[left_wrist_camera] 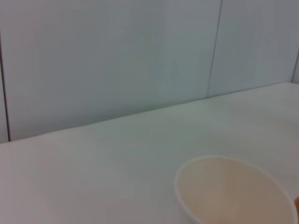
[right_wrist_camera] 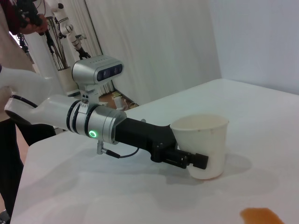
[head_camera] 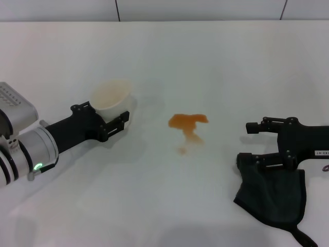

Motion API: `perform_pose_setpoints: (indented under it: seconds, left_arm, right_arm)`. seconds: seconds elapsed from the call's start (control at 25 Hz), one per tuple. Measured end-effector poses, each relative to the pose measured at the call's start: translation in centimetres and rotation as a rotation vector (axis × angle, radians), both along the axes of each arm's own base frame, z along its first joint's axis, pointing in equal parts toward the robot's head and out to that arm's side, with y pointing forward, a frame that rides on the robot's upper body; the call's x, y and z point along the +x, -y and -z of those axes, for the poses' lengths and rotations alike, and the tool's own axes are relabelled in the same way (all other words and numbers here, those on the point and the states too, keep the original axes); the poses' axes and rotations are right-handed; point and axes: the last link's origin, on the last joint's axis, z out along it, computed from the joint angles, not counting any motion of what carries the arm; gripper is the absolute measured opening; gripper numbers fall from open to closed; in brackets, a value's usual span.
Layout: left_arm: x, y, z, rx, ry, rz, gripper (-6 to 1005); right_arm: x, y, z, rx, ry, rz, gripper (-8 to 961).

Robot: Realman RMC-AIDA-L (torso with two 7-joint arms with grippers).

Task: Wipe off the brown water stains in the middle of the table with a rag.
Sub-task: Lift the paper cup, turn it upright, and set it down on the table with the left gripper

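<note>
The table [head_camera: 216, 62] is seen as one big plain white surface, with its far edge running along the wall and loads of bare room all around. The brown water stains [head_camera: 187, 124] are found about in the middle of it, an orange blotch with a thin paler tail and a tiny droplet on the near side. The rag [head_camera: 272, 195] is spotted well off to the right of the stains, dark and bunched, hanging down onto the table from the right gripper [head_camera: 249, 143]; its fingers look spread, one above the other, and the cloth is draped at the lower one, though an actual clamp can't be made out. Nothing is parked between rag and stains. On the other side, a white paper cup [head_camera: 114, 101] is pinched upright by the left gripper [head_camera: 121, 120], near the stains but apart.
</note>
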Motion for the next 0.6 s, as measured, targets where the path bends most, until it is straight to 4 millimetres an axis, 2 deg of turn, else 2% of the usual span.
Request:
perform_pose_setpoints:
  seconds: [0.24, 0.44, 0.6]
  left_arm:
    - [-0.05, -0.04, -0.02, -0.023, -0.001, -0.011, 619]
    - [0.09, -0.13, 0.05, -0.033, 0.0, -0.01, 718]
    - [0.17, -0.16, 0.03, -0.035, 0.004, -0.008, 760]
  right_arm:
    - [0.01, 0.04, 0.0, -0.001, -0.001, 0.0, 837]
    - [0.06, 0.1, 0.0, -0.001, -0.001, 0.002, 837]
    - [0.08, 0.11, 0.0, -0.001, -0.001, 0.002, 837]
